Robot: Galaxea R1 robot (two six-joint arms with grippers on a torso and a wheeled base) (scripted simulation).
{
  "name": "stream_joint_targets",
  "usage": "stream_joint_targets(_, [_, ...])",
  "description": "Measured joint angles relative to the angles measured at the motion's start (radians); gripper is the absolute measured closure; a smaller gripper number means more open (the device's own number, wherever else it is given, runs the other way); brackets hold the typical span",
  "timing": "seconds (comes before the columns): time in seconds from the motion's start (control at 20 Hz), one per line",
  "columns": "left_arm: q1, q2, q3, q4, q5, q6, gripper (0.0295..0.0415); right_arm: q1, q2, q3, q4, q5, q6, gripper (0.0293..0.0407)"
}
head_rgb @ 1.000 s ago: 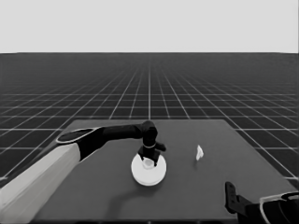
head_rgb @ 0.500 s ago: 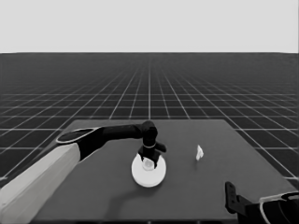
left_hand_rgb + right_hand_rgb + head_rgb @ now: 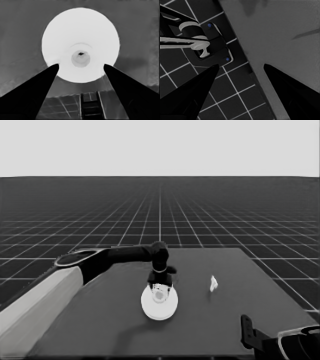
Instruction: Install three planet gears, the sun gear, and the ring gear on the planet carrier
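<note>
Head view: left gripper [image 3: 159, 287] hanging directly over the larger round part [image 3: 159, 303], lying mid-surface toward the near edge; thin white piece [image 3: 213, 283] lying apart toward the right edge. Right arm [image 3: 280, 345] waiting at the near right corner.

Left wrist view: jaws standing released, fingertips [image 3: 53, 67] flanking the disc's rim, centre hole [image 3: 80, 58] midway between them.

Right wrist view: right gripper [image 3: 241, 68] hanging released over the surface [image 3: 280, 37] corner, holding nothing.
</note>
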Motion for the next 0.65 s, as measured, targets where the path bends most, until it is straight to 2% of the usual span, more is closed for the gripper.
stream_joint_targets(0.15, [-0.033, -0.001, 0.009, -0.026, 0.008, -0.152, 0.0326, 0.000, 0.000, 0.000, 0.000, 0.000, 0.000, 0.0315])
stream_joint_targets(0.4, [-0.040, 0.000, 0.010, -0.032, 0.011, -0.188, 0.0326, 0.000, 0.000, 0.000, 0.000, 0.000, 0.000, 0.0315])
stream_joint_targets(0.45, [-0.125, -0.267, 0.457, 0.035, -0.336, 0.294, 0.0302, 0.315, 0.193, -0.261, 0.463, -0.156, 0.324, 0.0306])
stream_joint_targets(0.5, [-0.221, -0.666, 0.804, 0.076, -0.549, 0.771, 0.0297, 0.453, 0.362, -0.590, 0.606, -0.221, 0.436, 0.0308])
stream_joint_targets(0.55, [-0.277, -0.945, 1.003, 0.100, -0.673, 1.080, 0.0309, 0.476, 0.480, -0.833, 0.635, -0.270, 0.472, 0.0311])
stream_joint_targets(0.65, [-0.326, -1.191, 1.195, 0.122, -0.790, 1.368, 0.0323, 0.480, 0.615, -1.115, 0.647, -0.320, 0.477, 0.0314])
